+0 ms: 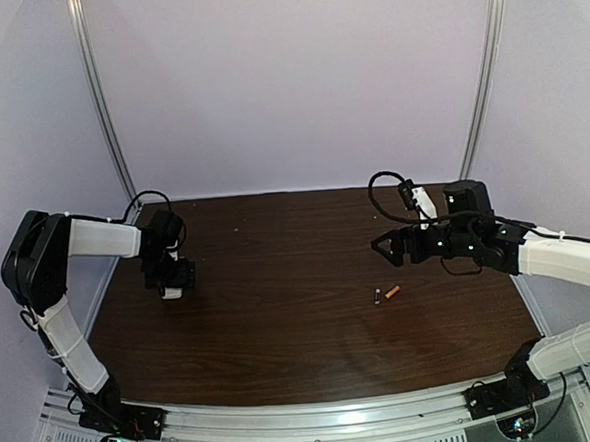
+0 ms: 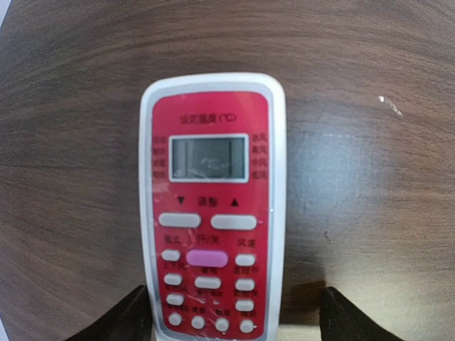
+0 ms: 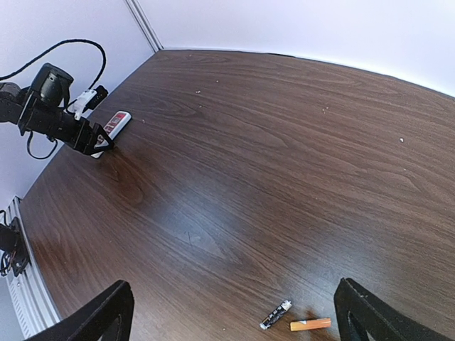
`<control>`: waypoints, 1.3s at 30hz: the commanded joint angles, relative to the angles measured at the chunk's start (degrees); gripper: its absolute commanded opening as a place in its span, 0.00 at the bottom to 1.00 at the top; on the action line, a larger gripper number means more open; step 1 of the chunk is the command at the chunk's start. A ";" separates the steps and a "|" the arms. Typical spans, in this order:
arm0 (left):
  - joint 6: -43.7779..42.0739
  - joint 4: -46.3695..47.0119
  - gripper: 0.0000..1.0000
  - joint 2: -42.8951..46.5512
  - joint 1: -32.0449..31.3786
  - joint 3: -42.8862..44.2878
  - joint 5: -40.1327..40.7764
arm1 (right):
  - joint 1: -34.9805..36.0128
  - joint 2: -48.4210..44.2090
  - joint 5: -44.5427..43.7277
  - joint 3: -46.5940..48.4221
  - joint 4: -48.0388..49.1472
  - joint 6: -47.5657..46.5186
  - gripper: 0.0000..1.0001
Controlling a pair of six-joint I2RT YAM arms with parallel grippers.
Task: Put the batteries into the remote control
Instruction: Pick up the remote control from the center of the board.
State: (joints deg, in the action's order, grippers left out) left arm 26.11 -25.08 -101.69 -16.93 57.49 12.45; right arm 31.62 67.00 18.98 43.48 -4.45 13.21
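Note:
The remote control [image 2: 212, 213] lies face up on the dark wood table, red button front showing; its battery recess is hidden underneath. My left gripper [image 2: 238, 323] is open and low over its button end. The left finger [image 2: 128, 320] is next to the remote's edge and the right finger [image 2: 348, 320] stands apart from it. In the top view the left gripper [image 1: 173, 282] is at the table's left. The orange battery [image 3: 310, 325] and the dark battery [image 3: 275, 315] lie side by side on the table. My right gripper [image 3: 234, 327] is open and empty above them, and shows in the top view [image 1: 385, 248].
The batteries also show in the top view right of centre, orange [image 1: 392, 291] and dark [image 1: 378, 296]. The remote [image 3: 117, 122] and the left gripper [image 3: 89, 138] show far off in the right wrist view. White walls and metal rails [image 1: 103, 112] bound the table at back and sides.

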 commanded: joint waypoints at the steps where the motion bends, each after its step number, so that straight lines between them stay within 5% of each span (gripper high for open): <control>1: 0.28 2.83 0.79 -1.22 1.50 -0.91 -1.86 | -0.59 -0.62 0.47 -0.79 1.11 -0.44 1.00; 8: 1.09 5.07 0.65 -1.39 2.18 -3.64 -5.40 | -1.38 -1.10 2.71 -0.52 1.73 -0.08 1.00; 14: 0.87 7.98 0.42 0.72 1.60 -7.03 -9.06 | -4.23 -3.11 8.72 -1.75 6.82 2.86 1.00; 22: -2.35 6.89 0.34 8.56 -6.51 -4.77 -13.41 | -6.65 -4.96 15.08 -1.73 11.30 4.66 1.00; 32: -9.16 1.38 0.30 19.48 -18.84 0.96 -35.61 | -4.74 -11.26 24.15 0.42 8.92 -4.18 1.00; 39: -10.96 -3.29 0.27 27.84 -23.14 1.84 -52.77 | 2.70 -14.38 24.85 2.47 3.09 -9.50 1.00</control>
State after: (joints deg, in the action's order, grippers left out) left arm 17.54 -25.02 -77.65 -38.26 57.82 -26.92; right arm 30.55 53.91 42.19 43.46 3.73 8.45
